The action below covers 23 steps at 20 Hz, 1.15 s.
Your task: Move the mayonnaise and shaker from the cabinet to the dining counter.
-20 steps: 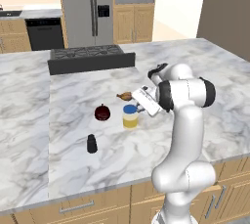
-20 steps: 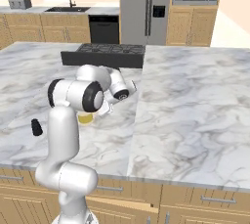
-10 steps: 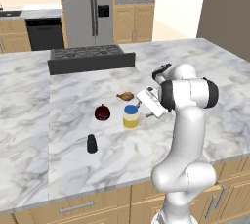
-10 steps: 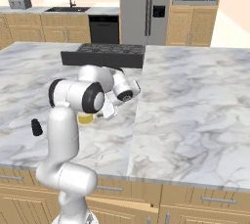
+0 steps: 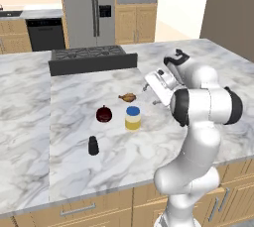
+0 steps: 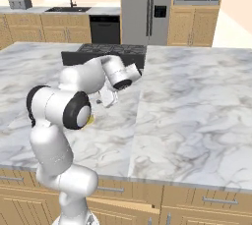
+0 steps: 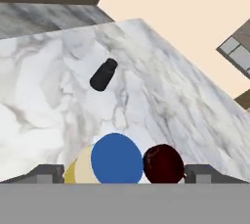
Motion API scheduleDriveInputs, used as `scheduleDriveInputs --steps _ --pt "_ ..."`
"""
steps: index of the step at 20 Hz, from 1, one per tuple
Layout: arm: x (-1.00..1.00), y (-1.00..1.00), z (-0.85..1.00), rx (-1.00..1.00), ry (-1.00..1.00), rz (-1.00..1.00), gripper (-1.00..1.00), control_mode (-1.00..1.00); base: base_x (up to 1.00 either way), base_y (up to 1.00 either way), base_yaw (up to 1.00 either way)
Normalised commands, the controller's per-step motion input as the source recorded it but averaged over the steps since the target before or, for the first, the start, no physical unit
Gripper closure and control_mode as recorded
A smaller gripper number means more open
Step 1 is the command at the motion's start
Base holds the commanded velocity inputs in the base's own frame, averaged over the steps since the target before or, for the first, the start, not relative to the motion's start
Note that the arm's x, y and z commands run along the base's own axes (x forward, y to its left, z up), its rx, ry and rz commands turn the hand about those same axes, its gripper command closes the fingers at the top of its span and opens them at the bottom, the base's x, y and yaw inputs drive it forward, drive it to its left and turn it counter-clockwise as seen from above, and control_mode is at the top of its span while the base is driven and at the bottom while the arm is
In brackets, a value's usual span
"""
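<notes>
While the white arm bends at centre right of the left base view, its wrist folded back over the marble surface [image 5: 74, 166], the tool [image 7: 124, 171] stands released, fingertips [image 7: 46, 171] spread wide at the bottom corners of the hand view, gripping nothing. Between and just past them sits the mayonnaise [image 7: 110, 162], upright with its blue lid facing the camera, near but not touching a dark red round item [image 7: 163, 163] on its right. Well apart toward the upper left stands the shaker [image 7: 103, 75]; all rest on the surface.

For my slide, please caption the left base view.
Mayonnaise jar, black shaker and dark red item standing on the marble counter.
</notes>
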Motion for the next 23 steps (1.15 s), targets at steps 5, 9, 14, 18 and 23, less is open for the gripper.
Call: scheduleDriveInputs --steps 5,9,14,18,23 --pt "-0.71 0.18 1.00 -0.13 -0.27 -0.05 -1.00 -1.00 0.00 0.00 0.00" --pt "-0.85 0.27 0.87 -0.20 -0.12 -0.08 -1.00 -1.00 0.00 0.00 0.00" --pt "-0.85 0.48 0.72 -0.25 -0.02 -0.10 -1.00 -1.00 0.00 0.00 0.00" --pt "-0.99 0.52 0.42 -0.31 -0.09 -0.01 -1.00 -1.00 0.00 0.00 0.00" --pt "-0.99 0.35 0.19 -0.28 -0.03 0.00 -1.00 -1.00 0.00 0.00 0.00"
